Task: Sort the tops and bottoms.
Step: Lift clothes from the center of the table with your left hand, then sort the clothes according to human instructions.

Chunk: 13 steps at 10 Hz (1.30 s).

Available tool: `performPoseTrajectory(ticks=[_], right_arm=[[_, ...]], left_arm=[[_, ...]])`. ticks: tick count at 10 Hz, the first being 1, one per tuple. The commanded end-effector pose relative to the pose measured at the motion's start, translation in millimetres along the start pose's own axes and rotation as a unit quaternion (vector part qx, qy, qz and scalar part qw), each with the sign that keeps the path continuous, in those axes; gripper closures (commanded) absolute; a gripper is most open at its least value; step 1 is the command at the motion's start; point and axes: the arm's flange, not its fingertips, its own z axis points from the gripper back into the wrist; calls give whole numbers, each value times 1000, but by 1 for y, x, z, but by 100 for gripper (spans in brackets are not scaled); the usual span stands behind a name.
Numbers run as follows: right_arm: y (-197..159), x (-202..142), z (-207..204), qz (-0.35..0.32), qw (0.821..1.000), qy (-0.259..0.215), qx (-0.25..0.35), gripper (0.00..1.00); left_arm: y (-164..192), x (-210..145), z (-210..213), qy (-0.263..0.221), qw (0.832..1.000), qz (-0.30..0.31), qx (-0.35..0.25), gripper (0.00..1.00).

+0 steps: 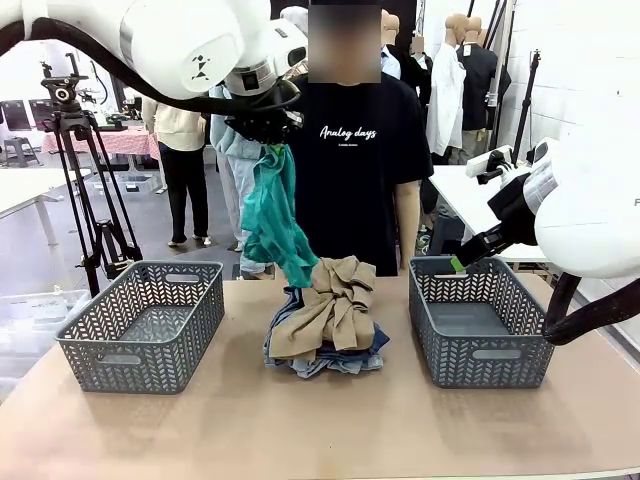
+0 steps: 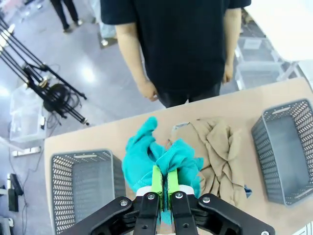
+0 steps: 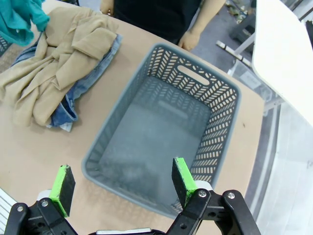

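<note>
1. The teal top [image 1: 272, 215] hangs from my left gripper [image 2: 164, 177], pinched tight between the closed pads. It is lifted above the table [image 1: 300, 430], and its lower end reaches the tan shirt [image 1: 335, 300].
2. The tan shirt lies crumpled on the denim [image 1: 335, 362], mid-table between two baskets.
3. My right gripper [image 3: 121, 182] hovers wide open, holding nothing, over the right basket [image 1: 480, 355].
4. The left basket [image 1: 100, 365] stands on the heap's other side.
5. A person [image 1: 350, 150] stands at the far edge.
</note>
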Motion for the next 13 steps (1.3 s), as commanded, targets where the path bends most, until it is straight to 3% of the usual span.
performPoseTrajectory(ticks=[1,13], right_arm=[[0,0,-3,-1,1000,-1,5,0],[0,0,-3,-1,1000,-1,5,0]], left_arm=[[6,0,-3,4,1000,3,5,100],[6,0,-3,4,1000,3,5,100]])
